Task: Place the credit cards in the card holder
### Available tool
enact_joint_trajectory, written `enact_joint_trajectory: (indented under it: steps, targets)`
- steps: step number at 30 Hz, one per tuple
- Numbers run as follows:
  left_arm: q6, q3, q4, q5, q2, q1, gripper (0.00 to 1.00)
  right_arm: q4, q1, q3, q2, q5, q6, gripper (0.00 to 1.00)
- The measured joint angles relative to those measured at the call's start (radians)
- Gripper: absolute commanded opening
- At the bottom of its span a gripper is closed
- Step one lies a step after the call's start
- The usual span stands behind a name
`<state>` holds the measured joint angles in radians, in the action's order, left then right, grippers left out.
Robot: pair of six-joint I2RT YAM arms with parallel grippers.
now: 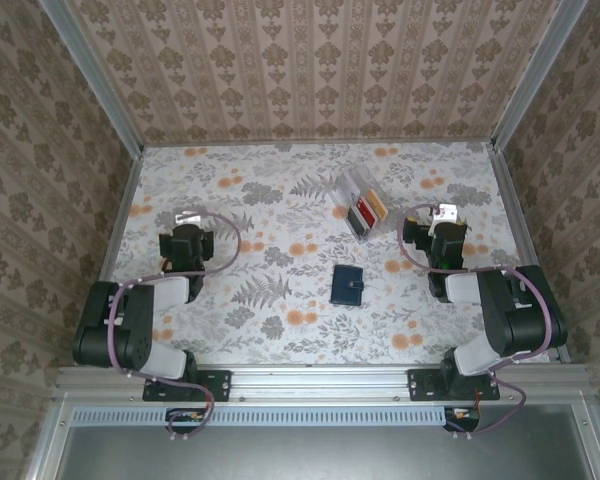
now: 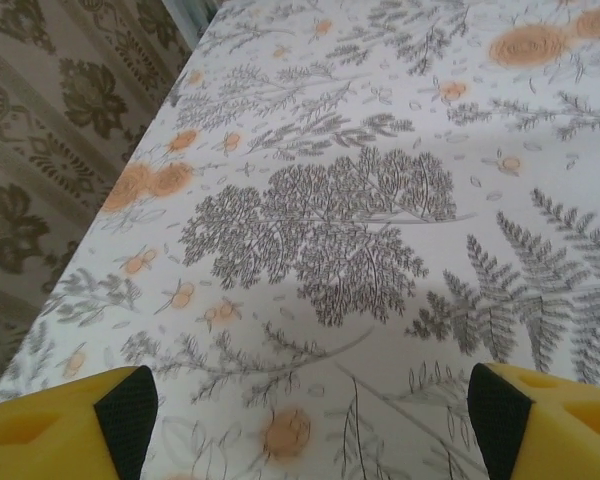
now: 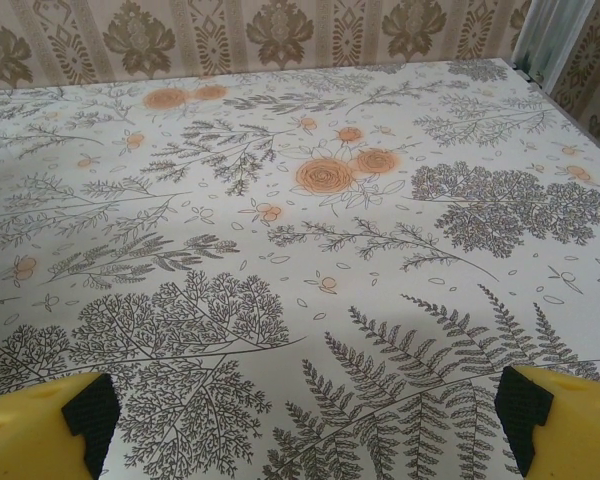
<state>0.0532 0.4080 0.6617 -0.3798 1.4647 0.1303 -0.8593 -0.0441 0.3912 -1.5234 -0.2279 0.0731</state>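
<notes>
Left of the card holder (image 1: 347, 285), well apart from it, the left pincer (image 2: 300, 420) hangs over bare flowered worktop (image 1: 260, 180) with its yellow fingers spread wide and nothing between them. At the middle of the worktop the navy card holder itself lies flat and folded shut, its tab (image 1: 357, 287) on the right edge. It looks light and likely to slide if nudged, so one pincer would probably have to pin it while it is opened. Beyond the card holder and a little to its right, the credit cards (image 1: 368, 208) stand on edge in a clear box (image 1: 350, 184), with orange-tan, red and dark ones showing. Thin, stiff and slick, they are best pinched by their upper edges, one at a time. The box walls and the neighbouring cards crowd each grasp, and the box may tip or shift when a card is pulled. Right of the card holder, near the box, the right pincer (image 3: 305, 425) is likewise wide open and empty above the patterned surface.
</notes>
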Motion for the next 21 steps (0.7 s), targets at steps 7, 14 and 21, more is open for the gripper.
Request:
enact_joint_trajectory:
  steps: [7,14,21]
  targets:
    - [-0.013,-0.059,0.185,0.134,0.074,-0.083,1.00,-0.006,0.000,0.000,0.000,0.000,0.000,1.00]
    - [-0.016,-0.042,0.207,0.148,0.074,-0.080,1.00,-0.006,0.000,0.000,0.000,0.000,0.000,1.00]
    - [-0.016,-0.042,0.207,0.149,0.074,-0.079,1.00,-0.006,0.000,0.000,0.000,0.000,0.000,1.00]
